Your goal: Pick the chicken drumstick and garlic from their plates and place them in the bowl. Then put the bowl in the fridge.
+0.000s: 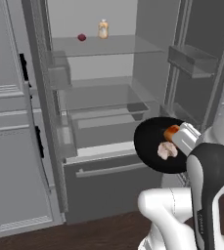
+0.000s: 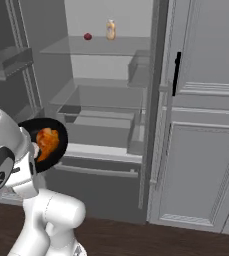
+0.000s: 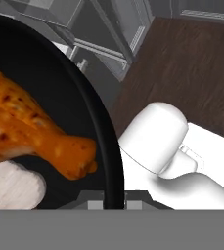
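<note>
A: Both base cameras sit behind the arm, left and right, facing the open fridge (image 1: 103, 93)?

B: Yes, they share its shelves and the black bowl (image 1: 150, 141). The hand camera sits right against that bowl's rim, looking past it down to the floor (image 3: 191, 63).

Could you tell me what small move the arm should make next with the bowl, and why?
Probably carry the bowl forward and up toward the fridge's open interior. The gripper is shut on the bowl's rim, the chicken drumstick and garlic already lie inside it, and it hangs in front of the lower drawer, not yet over the glass shelf.
</note>
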